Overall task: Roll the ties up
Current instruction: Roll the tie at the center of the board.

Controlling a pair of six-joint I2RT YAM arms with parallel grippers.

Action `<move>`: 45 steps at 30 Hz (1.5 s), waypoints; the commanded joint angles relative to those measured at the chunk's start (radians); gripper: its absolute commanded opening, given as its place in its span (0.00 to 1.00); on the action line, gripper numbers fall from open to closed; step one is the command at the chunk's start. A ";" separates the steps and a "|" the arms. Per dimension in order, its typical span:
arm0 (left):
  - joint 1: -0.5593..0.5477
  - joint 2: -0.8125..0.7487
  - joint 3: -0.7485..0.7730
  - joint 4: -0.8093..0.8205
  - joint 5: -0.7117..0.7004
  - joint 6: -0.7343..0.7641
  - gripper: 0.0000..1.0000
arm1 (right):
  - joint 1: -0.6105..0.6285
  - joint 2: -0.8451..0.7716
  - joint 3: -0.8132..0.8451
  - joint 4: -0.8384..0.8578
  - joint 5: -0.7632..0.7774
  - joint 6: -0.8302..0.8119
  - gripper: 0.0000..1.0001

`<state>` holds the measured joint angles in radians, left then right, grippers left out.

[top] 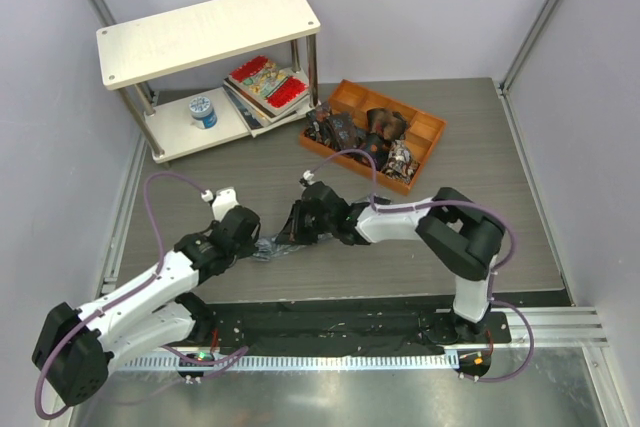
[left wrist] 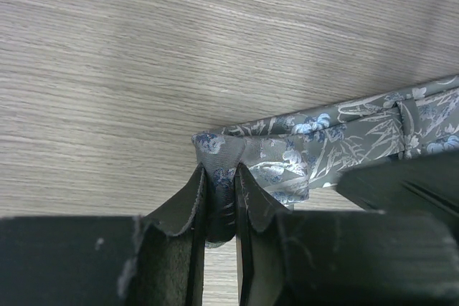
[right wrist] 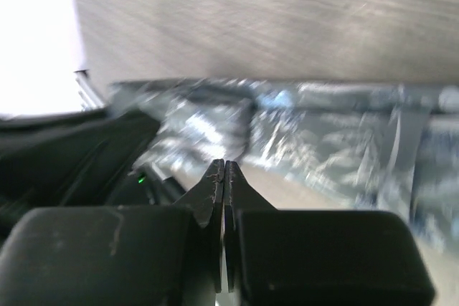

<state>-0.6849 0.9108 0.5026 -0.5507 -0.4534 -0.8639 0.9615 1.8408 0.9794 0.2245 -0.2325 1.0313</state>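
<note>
The grey-blue tie [left wrist: 337, 130] with a pale floral weave lies flat on the wooden table, between the two arms in the top view [top: 272, 247]. My left gripper [left wrist: 221, 177] is shut on the tie's folded end, and the cloth is bunched between its fingers; it also shows in the top view [top: 258, 240]. My right gripper [right wrist: 224, 166] is shut with nothing between its fingers and sits just in front of the tie [right wrist: 330, 120], close to the left gripper. The picture there is blurred. Small dark rolled ties [top: 345, 132] lie in the orange tray [top: 428, 125].
A white two-level shelf [top: 205, 32] stands at the back left, with red-patterned books [top: 265, 82] and a blue-and-white can [top: 203, 110] on its lower level. The orange tray sits at the back, right of centre. Frame posts line both sides.
</note>
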 commanded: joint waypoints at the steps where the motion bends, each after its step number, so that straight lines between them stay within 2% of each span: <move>1: 0.001 0.002 0.050 -0.025 -0.034 -0.006 0.00 | 0.011 0.073 0.109 0.050 -0.022 0.015 0.02; 7: 0.001 0.010 0.097 -0.067 -0.031 0.002 0.00 | 0.046 0.147 0.183 0.062 -0.040 0.029 0.02; 16: -0.010 0.108 0.198 -0.118 -0.014 0.028 0.00 | 0.071 0.178 0.240 0.067 -0.062 0.038 0.02; 23: -0.033 0.218 0.254 -0.127 -0.028 0.031 0.00 | 0.069 0.181 0.225 0.079 -0.073 0.047 0.02; 28: -0.080 0.301 0.286 -0.153 -0.106 0.013 0.00 | 0.056 0.155 0.187 0.073 -0.071 0.046 0.02; 33: -0.125 0.373 0.330 -0.222 -0.188 -0.027 0.00 | 0.037 0.115 0.145 0.053 -0.073 0.041 0.02; 45: -0.182 0.548 0.415 -0.275 -0.266 -0.135 0.00 | -0.088 -0.176 -0.076 -0.086 -0.018 -0.010 0.04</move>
<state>-0.8513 1.4094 0.8742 -0.7994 -0.6598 -0.9363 0.9115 1.7756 0.9501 0.1593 -0.2703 1.0519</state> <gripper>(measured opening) 0.166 0.038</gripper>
